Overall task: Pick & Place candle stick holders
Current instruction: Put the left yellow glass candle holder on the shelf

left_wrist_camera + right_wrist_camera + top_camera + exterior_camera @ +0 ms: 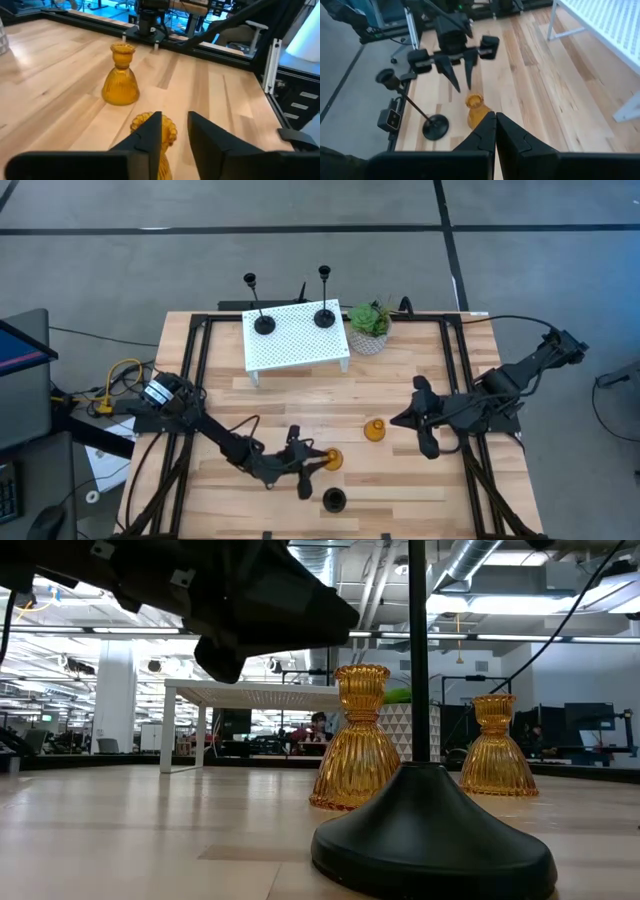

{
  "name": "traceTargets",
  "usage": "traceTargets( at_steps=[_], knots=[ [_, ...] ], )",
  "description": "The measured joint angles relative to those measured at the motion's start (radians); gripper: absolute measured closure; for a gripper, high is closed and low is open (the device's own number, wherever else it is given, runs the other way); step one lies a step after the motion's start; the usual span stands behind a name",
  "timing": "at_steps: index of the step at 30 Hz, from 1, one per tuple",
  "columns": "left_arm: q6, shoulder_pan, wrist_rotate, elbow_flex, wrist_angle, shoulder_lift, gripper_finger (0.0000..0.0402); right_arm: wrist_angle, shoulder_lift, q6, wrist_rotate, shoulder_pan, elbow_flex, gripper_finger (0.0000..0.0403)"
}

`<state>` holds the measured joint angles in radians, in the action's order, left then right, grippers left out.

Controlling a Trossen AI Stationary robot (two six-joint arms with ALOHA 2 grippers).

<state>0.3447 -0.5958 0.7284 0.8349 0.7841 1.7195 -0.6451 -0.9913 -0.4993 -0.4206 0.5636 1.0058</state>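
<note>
Nearest the overhead camera, two black candle stick holders (263,323) and (325,315) stand upright on the white perforated stand (297,340) at the table's far side, with a small potted plant (369,328) just beside it. On the wooden table (220,390) the left gripper (310,466) sits with its fingers parted beside one amber holder (333,459); from up here contact cannot be made out. A second amber holder (374,430) stands between the two arms, and a third black holder (333,500) stands near the table's front edge. The right gripper (428,425) hangs well apart from all of them.

The low view fills its foreground with that third black holder's base (432,840) and thin stem, both amber holders (356,745) and (497,750) upright behind it, which the overhead picture cannot confirm.

The left wrist view shows its fingers (150,137) open, the left tip in front of the near amber holder's top (167,131) and the right tip to the right of it, not closed on it; the other amber holder (120,77) stands farther off.

The right wrist view shows its own fingers (482,135) pressed together, holding nothing, and across the table the left gripper (461,72) open above an amber holder (476,111)
</note>
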Motion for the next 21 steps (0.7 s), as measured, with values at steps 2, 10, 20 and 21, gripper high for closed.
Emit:
traceTargets(
  at_steps=[2,10,20,21],
  knots=[
    [0.000,-0.007,0.000,0.000,-0.001,0.000,0.0292,-0.025,0.000,-0.018,0.000,0.000,0.000,0.0403],
    [0.050,-0.033,0.000,0.000,-0.099,0.000,0.0253,-0.081,0.000,-0.052,0.000,0.000,0.000,0.0403],
    [0.084,0.030,-0.028,0.000,-0.140,0.000,0.0219,-0.081,0.000,-0.052,0.000,0.000,0.000,0.0403],
    [0.084,0.043,-0.054,0.000,-0.140,0.003,0.0215,-0.081,0.000,-0.052,0.000,0.000,0.000,0.0403]
  ],
)
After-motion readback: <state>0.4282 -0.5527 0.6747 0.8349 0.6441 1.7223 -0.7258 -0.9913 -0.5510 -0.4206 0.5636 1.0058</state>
